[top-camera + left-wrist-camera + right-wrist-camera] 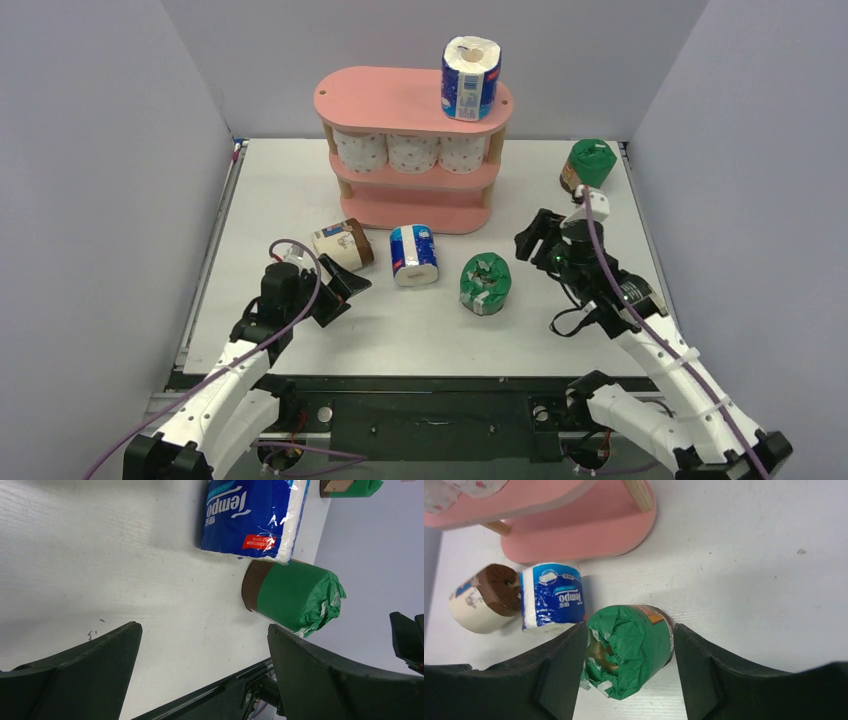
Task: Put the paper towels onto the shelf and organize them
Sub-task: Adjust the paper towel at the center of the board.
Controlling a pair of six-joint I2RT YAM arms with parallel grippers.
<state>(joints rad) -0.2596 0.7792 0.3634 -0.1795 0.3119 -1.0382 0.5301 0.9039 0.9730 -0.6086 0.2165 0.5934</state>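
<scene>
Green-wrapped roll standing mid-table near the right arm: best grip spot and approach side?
Probably across the curved side wall of the green-wrapped paper roll, from above with the right gripper: it stands on its brown end, crumpled top up, with its sides clear.

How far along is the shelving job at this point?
Done: three dotted rolls on the middle tier of the shelf, one blue roll on top. In hand: nothing; left gripper and right gripper are open. Left on the table: beige roll, second blue roll, near green roll, far green roll.
</scene>
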